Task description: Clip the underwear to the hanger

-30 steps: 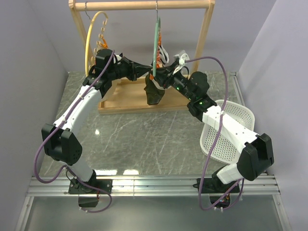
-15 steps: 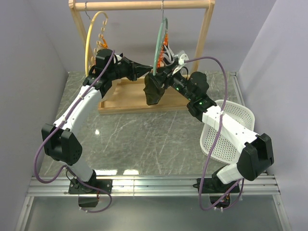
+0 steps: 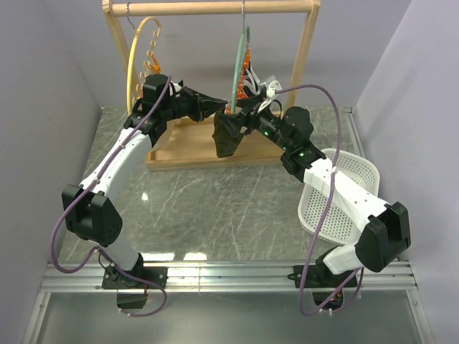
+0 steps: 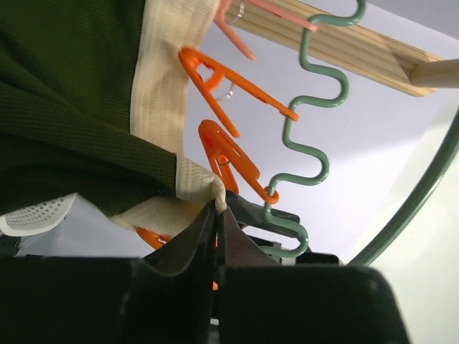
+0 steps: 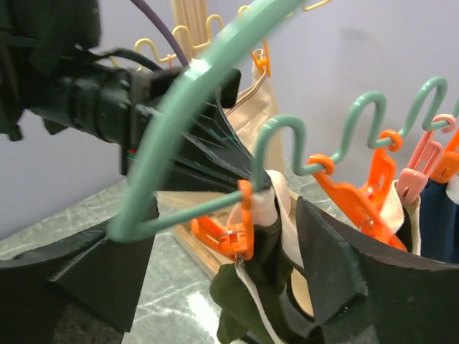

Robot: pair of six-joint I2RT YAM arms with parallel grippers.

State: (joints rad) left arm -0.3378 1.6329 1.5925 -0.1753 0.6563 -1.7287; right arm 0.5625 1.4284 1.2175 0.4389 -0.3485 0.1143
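Observation:
The teal hanger (image 3: pixel 239 61) hangs by its hook from the wooden rail. The dark olive underwear (image 3: pixel 228 140) dangles below it between both arms. In the right wrist view an orange clip (image 5: pixel 240 233) on the hanger (image 5: pixel 201 79) bites the tan-edged underwear (image 5: pixel 251 301). My right gripper (image 5: pixel 226 215) stands open, its fingers wide on either side of that clip and not touching it. My left gripper (image 4: pixel 216 209) is shut on a fold of the underwear's tan waistband (image 4: pixel 197 188), just below the hanger's wavy bar (image 4: pixel 315 154) and two free orange clips (image 4: pixel 229 154).
A cream-yellow hanger (image 3: pixel 143 57) hangs at the left of the wooden rack (image 3: pixel 308 43), whose base board (image 3: pixel 183 147) lies under the underwear. A white mesh basket (image 3: pixel 348 190) sits at the right. A navy garment (image 5: pixel 437 215) and a beige one (image 5: pixel 262 100) hang from other clips.
My right gripper has opened wide and let go of the orange clip, which stays shut on the underwear. The hanger swung slightly right. My left gripper still pinches the waistband.

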